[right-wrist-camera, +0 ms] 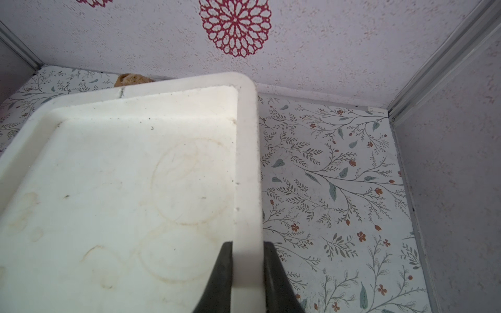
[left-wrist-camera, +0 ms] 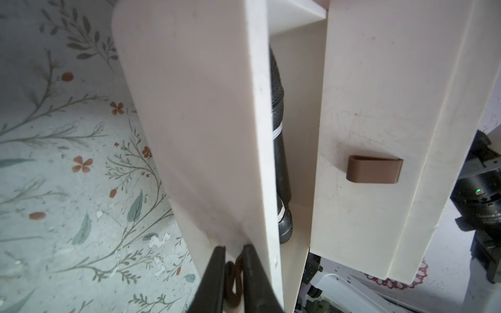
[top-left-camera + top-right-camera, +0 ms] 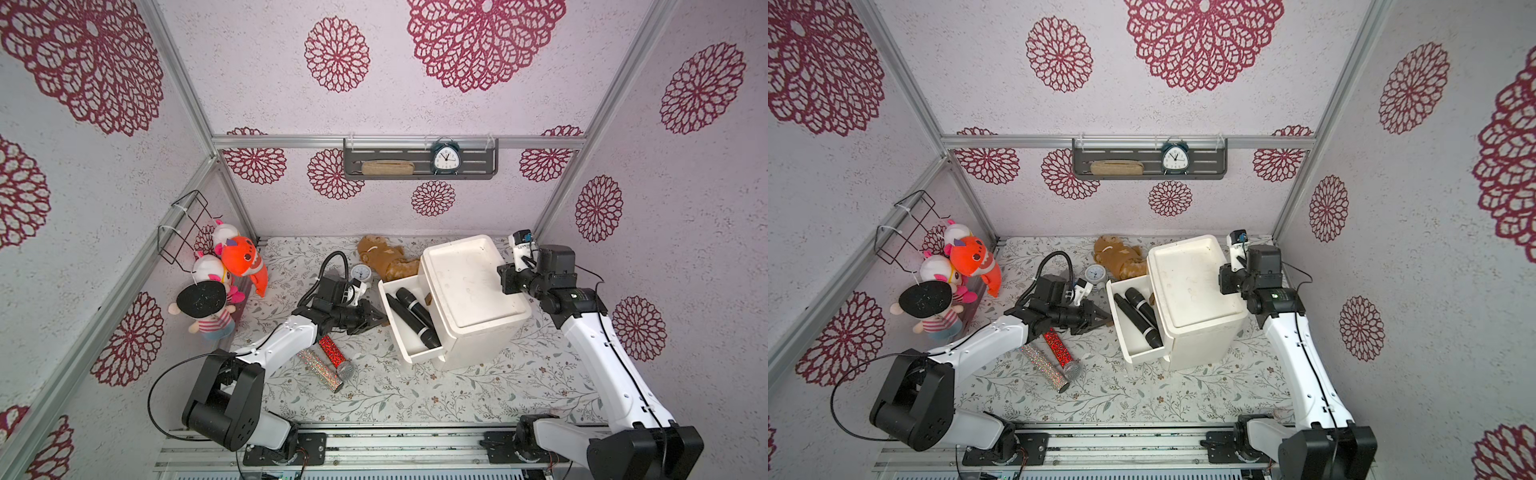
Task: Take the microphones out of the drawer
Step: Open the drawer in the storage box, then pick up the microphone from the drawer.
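A white cabinet (image 3: 469, 286) stands on the floral table, its lower drawer (image 3: 415, 353) pulled out to the left. Two black microphones (image 3: 417, 318) (image 3: 1144, 318) lie side by side in the drawer; the left wrist view shows one microphone (image 2: 280, 168) over the drawer's front wall. My left gripper (image 3: 382, 319) (image 2: 234, 248) is at the drawer front, its jaws close on either side of the brown drawer handle (image 2: 233, 281). My right gripper (image 3: 505, 280) (image 1: 248, 244) is shut on the raised rim of the cabinet's top (image 1: 135, 189) at its right side.
A red glitter microphone (image 3: 330, 349) and a silver one (image 3: 320, 370) lie under my left arm. A gauge (image 3: 359, 274) and a brown plush (image 3: 386, 257) sit behind the drawer. Plush toys (image 3: 224, 282) crowd the left wall. The upper drawer is shut.
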Motion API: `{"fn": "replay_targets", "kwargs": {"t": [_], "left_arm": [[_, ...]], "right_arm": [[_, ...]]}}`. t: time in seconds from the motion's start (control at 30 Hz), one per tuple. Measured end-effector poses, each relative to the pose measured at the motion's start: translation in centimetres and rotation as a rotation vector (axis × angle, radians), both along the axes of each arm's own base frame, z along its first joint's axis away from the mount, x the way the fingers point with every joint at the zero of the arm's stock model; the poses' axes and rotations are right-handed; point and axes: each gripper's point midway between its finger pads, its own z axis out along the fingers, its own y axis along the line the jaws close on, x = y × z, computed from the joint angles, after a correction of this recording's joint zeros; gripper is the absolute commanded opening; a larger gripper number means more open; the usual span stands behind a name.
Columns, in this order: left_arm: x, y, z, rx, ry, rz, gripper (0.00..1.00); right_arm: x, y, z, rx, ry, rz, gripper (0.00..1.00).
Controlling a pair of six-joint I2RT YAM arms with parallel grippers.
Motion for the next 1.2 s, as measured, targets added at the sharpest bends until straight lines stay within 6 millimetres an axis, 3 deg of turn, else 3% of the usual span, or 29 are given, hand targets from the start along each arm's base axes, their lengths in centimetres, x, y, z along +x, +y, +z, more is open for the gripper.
{"fn": "replay_targets", "kwargs": {"t": [0.2,0.4,0.7,0.87,1.03,1.2], "left_arm": [[-1.1,1.2,-1.2,0.079,0.067,-0.006,0.65],[0.1,1.3,1.7,0.13,0.011,-0.021,1.0],[1.6,1.2,6.9,0.209,-0.081,-0.053,0.97],[2.5,-0.2,9.4,0.267,-0.127,-0.064,0.97],[3.2,-1.9,9.8,0.316,-0.126,-0.072,0.97],[3.4,-3.1,8.6,0.343,-0.079,-0.059,1.0]], "right_arm": [[0.3,-1.0,0.1,0.008,-0.017,-0.071,0.0],[0.6,-1.5,0.2,0.017,-0.035,-0.112,0.0],[0.7,-1.1,0.3,0.016,-0.055,-0.115,0.0],[0.8,-1.2,0.3,0.001,-0.061,-0.131,0.0],[0.8,-1.2,0.4,-0.021,-0.065,-0.148,0.0],[0.7,-1.1,0.4,-0.043,-0.069,-0.157,0.0]]}}
